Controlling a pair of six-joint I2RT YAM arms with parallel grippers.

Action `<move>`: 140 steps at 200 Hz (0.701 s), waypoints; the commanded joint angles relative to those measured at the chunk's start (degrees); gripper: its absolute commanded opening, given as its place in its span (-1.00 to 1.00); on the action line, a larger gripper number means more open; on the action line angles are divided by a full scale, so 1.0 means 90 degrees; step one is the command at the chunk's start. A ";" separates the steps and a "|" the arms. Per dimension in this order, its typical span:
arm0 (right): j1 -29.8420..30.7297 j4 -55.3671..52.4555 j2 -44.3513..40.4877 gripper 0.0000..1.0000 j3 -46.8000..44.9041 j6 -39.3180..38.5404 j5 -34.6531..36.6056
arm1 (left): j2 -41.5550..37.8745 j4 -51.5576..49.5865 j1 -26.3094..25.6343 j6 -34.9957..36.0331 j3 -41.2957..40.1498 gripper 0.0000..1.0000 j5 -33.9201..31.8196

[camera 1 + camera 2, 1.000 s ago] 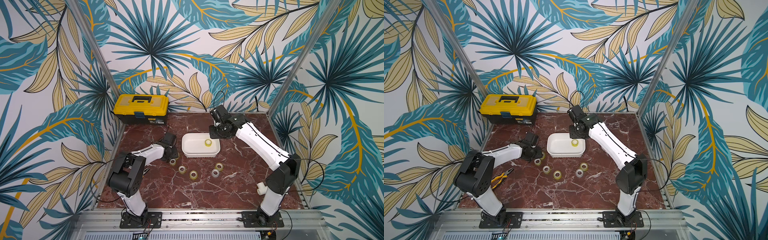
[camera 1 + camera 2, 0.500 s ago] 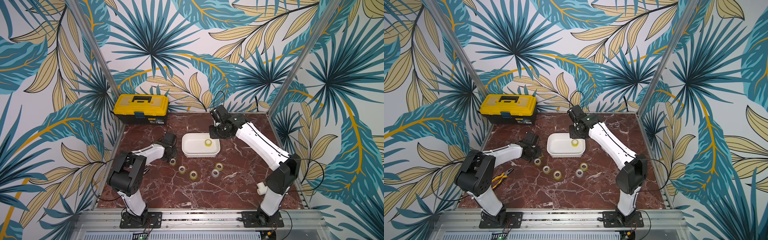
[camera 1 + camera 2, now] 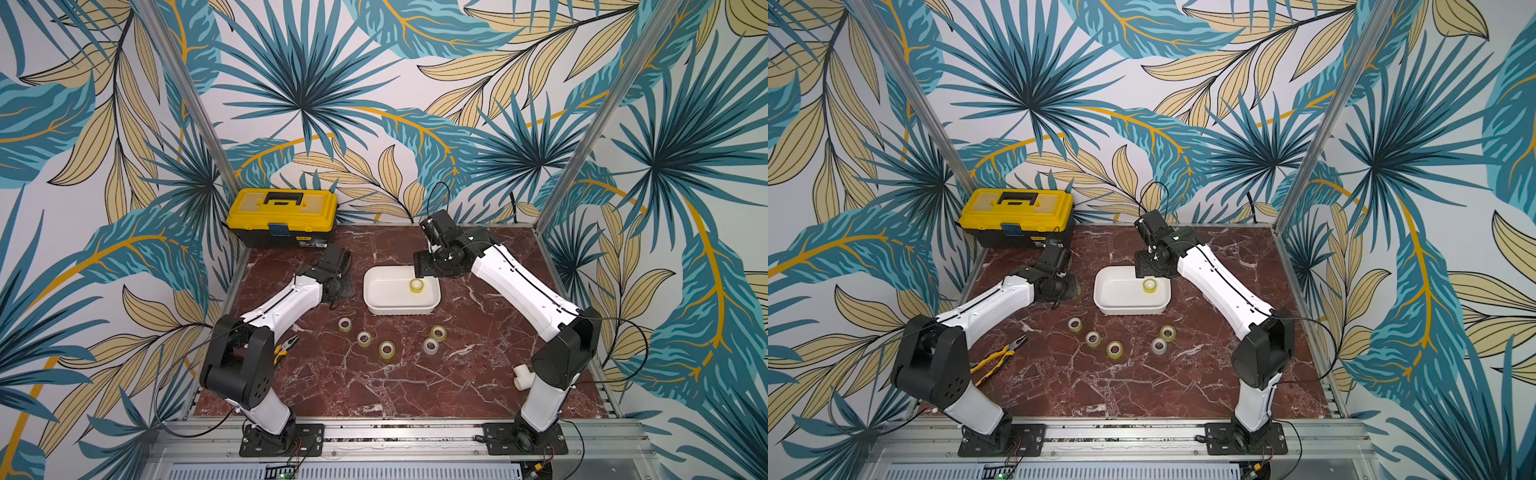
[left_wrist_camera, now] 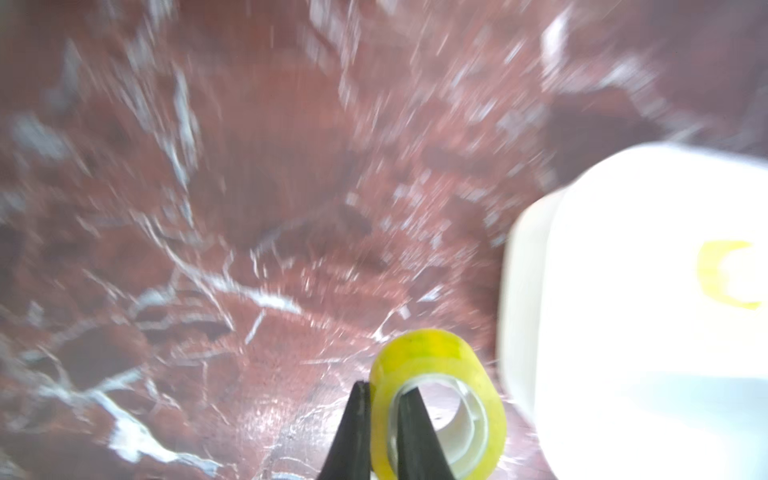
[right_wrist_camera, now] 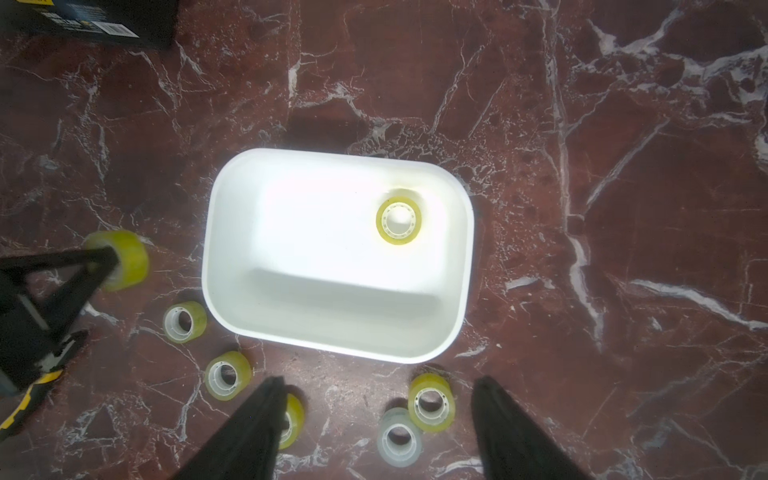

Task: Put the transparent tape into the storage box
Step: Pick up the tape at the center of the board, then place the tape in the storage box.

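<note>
Now, a red marble table (image 3: 374, 386) fills the floor of the leaf-papered cell, with a yellow-and-black toolbox (image 3: 282, 216) at its far left corner. Near the middle sits the white storage box (image 3: 401, 309), lidless. Over its far right edge hangs the right gripper (image 5: 378, 380), jaws spread wide and holding nothing. Just off the box's left end, the left gripper (image 4: 385, 390) is clamped on the wall of a pinched tape roll (image 4: 432, 353), one finger through the core and one outside. That roll is outside the box, and whether it is clear of the marble cannot be told. Yellow-handled pliers (image 3: 998, 357) lie beside the left arm, and a white pipe fitting (image 3: 523, 376) stands by the right arm's base. A boxed roll (image 3: 416, 285) lies flat inside the tub, toward its right end. In front of the box, three loose rolls (image 3: 364, 339) run in a slanting line on the marble. To their right, a yellowish roll (image 3: 438, 333) sits just beside a greyer roll (image 3: 430, 345).
</note>
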 commanded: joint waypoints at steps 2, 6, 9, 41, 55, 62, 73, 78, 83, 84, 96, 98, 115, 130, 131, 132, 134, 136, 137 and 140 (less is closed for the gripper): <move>0.0017 -0.0144 0.0069 0.89 -0.0060 -0.0029 0.0207 | 0.0088 -0.0727 -0.0300 0.0557 0.1017 -1.00 0.0134; 0.0007 -0.0150 0.0074 0.98 -0.0061 -0.0033 0.0221 | 0.0175 -0.0813 -0.0390 0.0597 0.1190 -1.00 0.0143; 0.0000 -0.0151 0.0076 0.99 -0.0061 -0.0028 0.0242 | 0.0248 -0.0868 -0.0445 0.0627 0.1315 -1.00 0.0143; -0.0155 -0.0209 0.0030 0.99 -0.0070 0.0006 0.0341 | 0.1320 -0.1256 -0.1135 0.0837 0.2572 -1.00 0.0564; -0.0231 -0.0228 -0.0005 0.99 -0.0080 0.0035 0.0352 | 0.1838 -0.1318 -0.1305 0.0861 0.2923 -1.00 0.0637; -0.0246 -0.0243 -0.0029 0.99 -0.0089 0.0035 0.0363 | 0.2068 -0.1272 -0.1339 0.0842 0.3013 -1.00 0.0700; -0.0266 -0.0253 -0.0081 0.99 -0.0132 0.0025 0.0389 | 0.2368 -0.1189 -0.1373 0.0814 0.3113 -1.00 0.0732; -0.0279 -0.0248 -0.0111 0.99 -0.0169 0.0025 0.0390 | 0.2500 -0.1171 -0.1378 0.0803 0.3150 -1.00 0.0729; -0.0288 -0.0248 -0.0139 0.99 -0.0207 0.0025 0.0390 | 0.2616 -0.1158 -0.1379 0.0797 0.3195 -1.00 0.0739; -0.0292 -0.0248 -0.0151 0.99 -0.0217 0.0025 0.0390 | 0.2642 -0.1156 -0.1378 0.0795 0.3205 -1.00 0.0739; -0.0320 -0.0252 -0.0222 0.99 -0.0333 0.0032 0.0400 | 0.2868 -0.1096 -0.1380 0.0793 0.3249 -1.00 0.0718; -0.0317 -0.0252 -0.0231 0.99 -0.0353 0.0029 0.0400 | 0.2916 -0.1088 -0.1379 0.0793 0.3255 -1.00 0.0714; -0.0360 -0.0246 -0.0289 0.99 -0.0520 0.0049 0.0390 | 0.3215 -0.1057 -0.1373 0.0802 0.3375 -1.00 0.0696; -0.0376 -0.0248 -0.0348 0.99 -0.0676 0.0062 0.0390 | 0.3424 -0.0944 -0.1376 0.0774 0.3482 -1.00 0.0696; -0.0380 -0.0248 -0.0353 0.99 -0.0681 0.0068 0.0390 | 0.3437 -0.0941 -0.1372 0.0774 0.3490 -1.00 0.0698; -0.0382 -0.0243 -0.0355 0.99 -0.0688 0.0071 0.0385 | 0.3443 -0.0935 -0.1370 0.0768 0.3499 -1.00 0.0699; -0.0384 -0.0240 -0.0357 0.99 -0.0706 0.0073 0.0381 | 0.3467 -0.0925 -0.1368 0.0760 0.3518 -1.00 0.0704; -0.0394 -0.0241 -0.0362 0.99 -0.0718 0.0072 0.0380 | 0.3498 -0.0920 -0.1368 0.0755 0.3550 -1.00 0.0708; -0.0399 -0.0240 -0.0365 0.99 -0.0726 0.0073 0.0380 | 0.3512 -0.0915 -0.1373 0.0750 0.3558 -1.00 0.0719; -0.0395 -0.0242 -0.0367 0.99 -0.0746 0.0073 0.0380 | 0.3545 -0.0902 -0.1370 0.0737 0.3587 -1.00 0.0725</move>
